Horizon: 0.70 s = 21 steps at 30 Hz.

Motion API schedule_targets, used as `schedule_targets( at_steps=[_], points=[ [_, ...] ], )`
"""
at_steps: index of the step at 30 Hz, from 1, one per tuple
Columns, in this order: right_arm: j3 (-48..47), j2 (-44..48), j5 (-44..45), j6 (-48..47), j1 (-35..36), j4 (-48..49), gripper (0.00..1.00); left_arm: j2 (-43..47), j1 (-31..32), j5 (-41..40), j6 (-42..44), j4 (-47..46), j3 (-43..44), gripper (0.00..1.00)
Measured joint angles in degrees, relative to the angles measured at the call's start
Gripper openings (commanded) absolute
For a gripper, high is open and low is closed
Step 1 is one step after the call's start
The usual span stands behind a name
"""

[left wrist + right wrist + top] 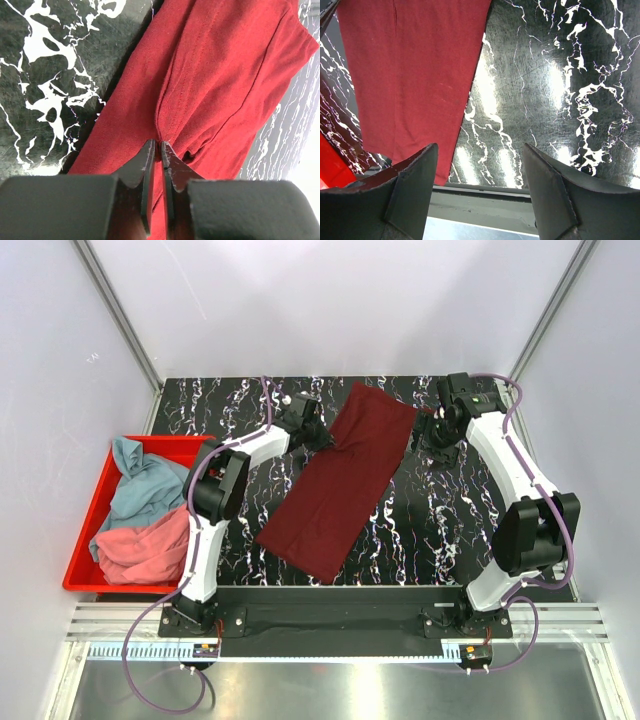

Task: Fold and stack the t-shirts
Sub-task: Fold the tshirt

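**A:** Where do we stand with the maroon t-shirt [340, 480]?

**B:** We have it flat on the black marbled table [450, 530], laid out as a long narrow strip. Its long axis runs on a slant, from a far right end to a near left end. The teal t-shirt [145, 485] and the coral t-shirt [150, 545] sit heaped in the red bin [165, 445], well to the left of the maroon one.

**A:** And our left gripper [160, 145]?

**B:** It is at the maroon shirt's left long edge, close to the far end. The jaws are nearly together with only a slit between them. In the wrist view the cloth puckers to a point right at the tips, so we read that as a pinch on the fabric.

**A:** Our right gripper [480, 147]?

**B:** Spread wide, with nothing in it. It hangs just off the shirt's far right corner, over bare table, and the cloth lies to its left.

**A:** So what does the next move turn on?

**B:** We judge the strip needs a fold across its long axis, far end brought toward near end. Our left side is on the cloth. Our right must shift left onto the far corner so both sides lift together. If only one side lifts, we would expect the soft cotton to skew.
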<state>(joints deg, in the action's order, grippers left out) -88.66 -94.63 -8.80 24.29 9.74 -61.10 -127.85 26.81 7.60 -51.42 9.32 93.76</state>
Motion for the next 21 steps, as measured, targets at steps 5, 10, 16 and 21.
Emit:
schedule_targets(
  at_steps=[5,10,16,21],
  points=[
    [0.31,-0.15,-0.31,0.0,0.0,0.02,0.75,0.63,0.15,-0.39,2.16,0.09,0.0,0.15],
    [-0.02,-2.27,-0.96,0.2,0.0,0.48,0.76,0.96,0.09,0.48,4.72,0.09,0.02,0.1],
    [-3.61,-8.44,-2.45,1.09,0.0,0.96,0.75,1.27,0.09,-0.07,8.07,0.42,0.02,0.13],
    [-4.44,-9.94,-3.02,1.73,0.0,1.84,0.75,1.79,0.42,-0.63,10.73,0.96,0.39,0.14]
  ],
)
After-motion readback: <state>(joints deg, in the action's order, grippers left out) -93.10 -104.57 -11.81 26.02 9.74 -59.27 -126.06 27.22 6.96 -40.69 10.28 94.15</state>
